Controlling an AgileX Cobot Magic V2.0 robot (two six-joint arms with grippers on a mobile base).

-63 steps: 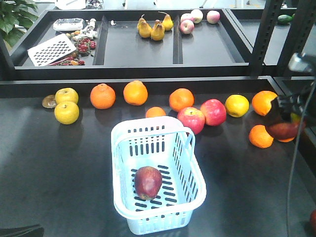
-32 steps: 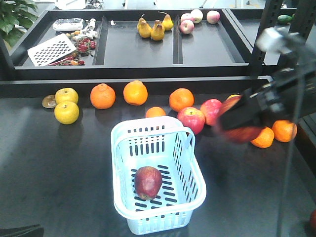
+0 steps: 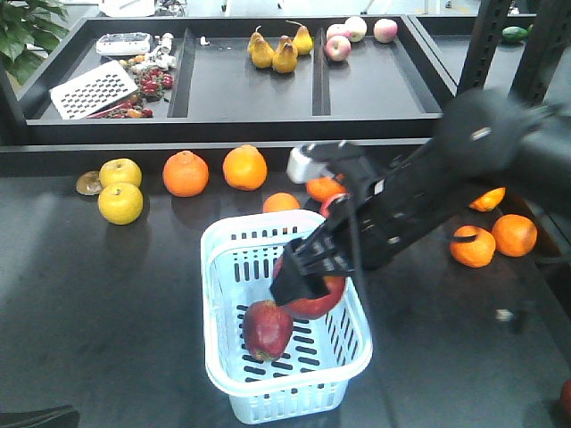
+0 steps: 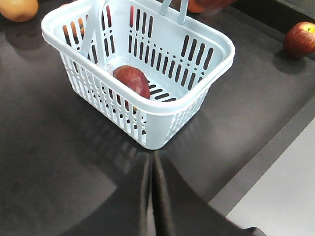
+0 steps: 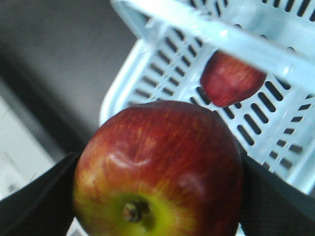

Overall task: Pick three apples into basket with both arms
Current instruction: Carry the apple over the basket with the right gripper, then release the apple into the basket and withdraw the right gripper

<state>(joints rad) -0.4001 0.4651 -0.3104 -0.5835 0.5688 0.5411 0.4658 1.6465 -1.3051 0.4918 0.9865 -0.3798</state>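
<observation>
The pale blue basket stands mid-table with one dark red apple lying on its slotted floor. My right gripper hangs over the basket's right half, shut on a second dark red apple, stem end toward the camera, with black fingers on both sides. In the right wrist view the basket and its apple lie just below. My left gripper is shut and empty, low near the basket's corner. A third apple rests on the table beyond the basket.
Oranges, yellow fruit and further oranges line the table behind and right of the basket. A raised black shelf at the back holds pears and pink apples. The table's edge runs close by the left gripper.
The right arm has swung left from the table's right side, carrying the apple over to a spot above the basket. The apple in the basket has not moved.
</observation>
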